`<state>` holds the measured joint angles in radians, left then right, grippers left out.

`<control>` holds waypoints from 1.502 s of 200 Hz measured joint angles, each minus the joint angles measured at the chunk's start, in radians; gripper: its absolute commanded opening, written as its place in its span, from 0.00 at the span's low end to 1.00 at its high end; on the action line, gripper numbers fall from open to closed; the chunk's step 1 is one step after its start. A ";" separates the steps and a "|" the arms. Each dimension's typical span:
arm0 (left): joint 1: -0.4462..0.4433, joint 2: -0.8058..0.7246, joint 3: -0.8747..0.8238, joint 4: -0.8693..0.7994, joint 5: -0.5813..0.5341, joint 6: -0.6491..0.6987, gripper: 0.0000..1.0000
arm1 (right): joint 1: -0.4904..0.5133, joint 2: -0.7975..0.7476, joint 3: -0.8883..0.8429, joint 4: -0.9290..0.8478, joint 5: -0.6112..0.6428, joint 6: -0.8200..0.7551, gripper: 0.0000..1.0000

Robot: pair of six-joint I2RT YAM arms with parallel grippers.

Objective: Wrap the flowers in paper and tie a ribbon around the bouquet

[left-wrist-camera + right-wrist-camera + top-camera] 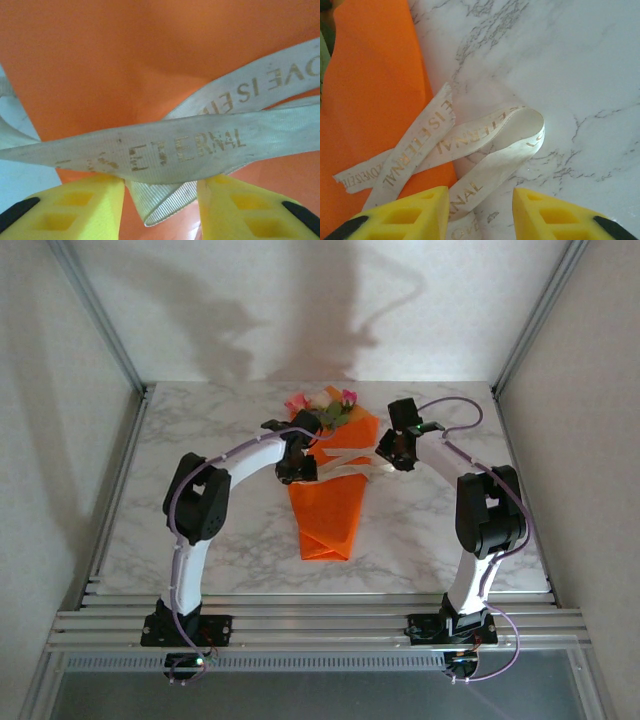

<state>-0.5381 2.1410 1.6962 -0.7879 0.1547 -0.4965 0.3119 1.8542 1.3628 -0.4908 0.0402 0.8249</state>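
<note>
The bouquet (328,505) lies in the middle of the table as an orange paper cone, with pink and cream flowers (325,403) at its far, wide end. The cream ribbon (350,462), printed with gold letters, crosses the cone. My left gripper (297,465) hangs over the cone's left side. In its wrist view the left gripper (161,200) is open, the ribbon (175,150) runs across its fingertips, and a fold hangs between them above the paper (150,60). My right gripper (397,450) (481,205) is open over a ribbon loop (490,135) beside the paper (375,90).
The marble table (570,60) is bare to the right of the cone except for the ribbon loop. Metal frame posts (110,330) stand at the table's far corners, with pale walls behind them. Aluminium rails (320,620) carry both arm bases at the near edge.
</note>
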 measured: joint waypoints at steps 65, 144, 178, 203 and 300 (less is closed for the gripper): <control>-0.005 0.007 0.013 -0.008 -0.032 -0.003 0.04 | -0.005 0.049 0.006 0.000 -0.001 0.092 0.39; -0.005 0.007 0.013 -0.011 -0.039 -0.005 0.00 | -0.015 0.131 0.017 -0.008 -0.027 0.245 0.39; -0.005 0.006 0.013 -0.021 -0.039 -0.005 0.00 | -0.016 0.168 0.048 -0.022 -0.034 0.295 0.41; -0.005 0.006 0.013 -0.022 -0.039 -0.009 0.00 | -0.018 0.164 0.033 -0.026 -0.038 0.350 0.42; -0.005 0.006 0.013 -0.022 -0.021 -0.023 0.00 | -0.012 0.166 0.032 0.008 -0.105 0.551 0.38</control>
<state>-0.5426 2.1471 1.7096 -0.8097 0.1341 -0.5198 0.3000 2.0201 1.3949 -0.4824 -0.0650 1.3758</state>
